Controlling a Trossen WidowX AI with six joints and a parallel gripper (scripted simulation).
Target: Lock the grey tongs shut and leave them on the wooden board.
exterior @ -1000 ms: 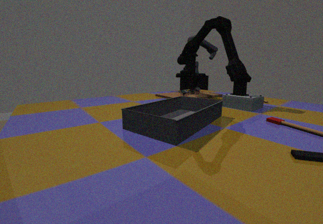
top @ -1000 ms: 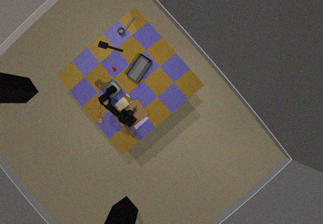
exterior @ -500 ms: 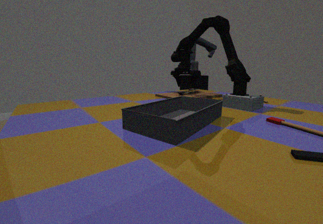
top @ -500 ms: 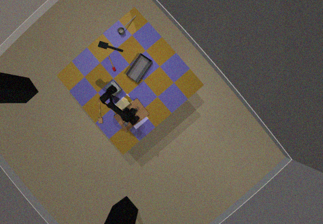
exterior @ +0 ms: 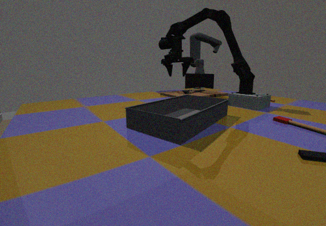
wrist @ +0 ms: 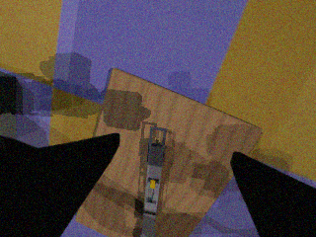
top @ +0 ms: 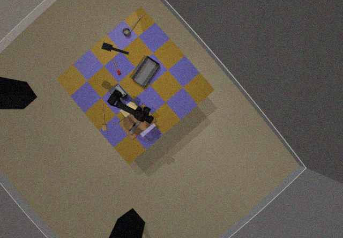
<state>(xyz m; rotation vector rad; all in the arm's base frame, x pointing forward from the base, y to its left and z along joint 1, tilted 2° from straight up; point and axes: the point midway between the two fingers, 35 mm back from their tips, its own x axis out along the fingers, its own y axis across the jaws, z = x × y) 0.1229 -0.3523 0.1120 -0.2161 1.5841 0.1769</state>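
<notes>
The grey tongs (wrist: 154,170) (top: 134,127) lie on the wooden board (wrist: 237,123) (exterior: 171,94). In the wrist view their two arms look close together and run down to the bottom edge, where the rest is cut off. Whether the hinge lock is engaged cannot be seen. My gripper (wrist: 174,147) (exterior: 177,75) is open and empty, pointing down above the board. In the wrist view its fingers stand wide on either side of the tongs, touching nothing. The roasting tin (exterior: 155,129) stands on the checkered table top, with no tongs across it.
A black spatula (top: 107,47), a red-headed tool (top: 118,72) (exterior: 281,119), a round pan with a long handle (top: 126,31) and a wooden tool (top: 104,127) lie around. A pale block (top: 131,105) is under my arm. A grey arm-like shape (exterior: 195,50) stands behind.
</notes>
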